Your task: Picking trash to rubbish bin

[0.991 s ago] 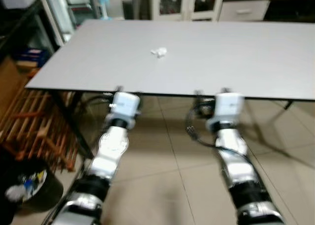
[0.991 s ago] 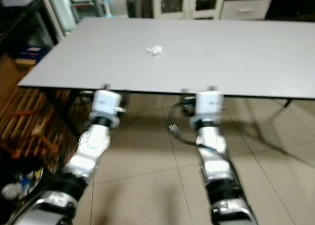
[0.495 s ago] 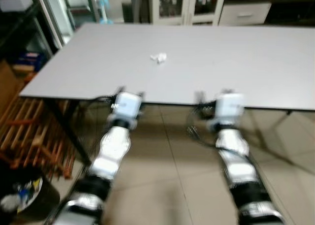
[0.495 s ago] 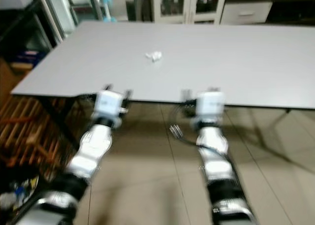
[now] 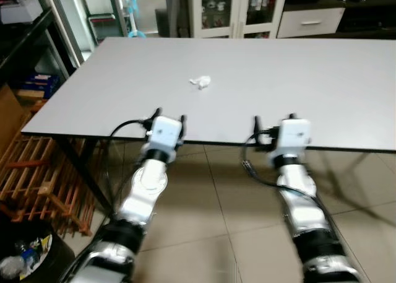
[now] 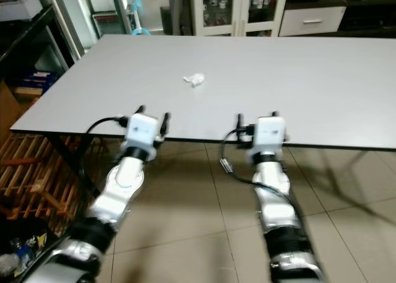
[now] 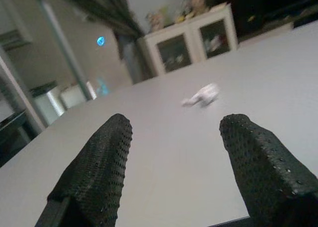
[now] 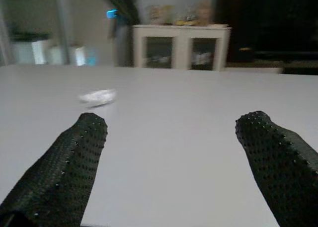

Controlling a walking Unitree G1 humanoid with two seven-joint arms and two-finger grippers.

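1. While you stand at the near edge of the big grey table (image 5: 297,66), look at the small white crumpled trash (image 5: 200,81). It lies alone on the table top, a good way in from the near edge and closer to the table's left end.

2. Your left gripper (image 5: 170,117) sits right at the table's near edge, with the trash straight ahead of it. Its two black fingers (image 7: 99,162) are wide apart and hold nothing. I think it is held this way so it is ready to reach out and close on the trash.

3. Your right gripper (image 5: 274,119) is at the same edge of the table, further to the right. Its fingers (image 8: 64,172) are wide apart too, and empty. The trash is ahead of it but off to the left, so the left gripper looks like the better one to use.

4. Down on the floor, past the table's left end and nearer to you, stands a dark round rubbish bin (image 5: 52,258). It already has some bits of trash inside, some white and some blue. I think the white trash from the table should go there.

5. Beside the bin, under the table's left end, is a wooden rack (image 5: 37,171). Take care not to bump it when you turn to the bin.
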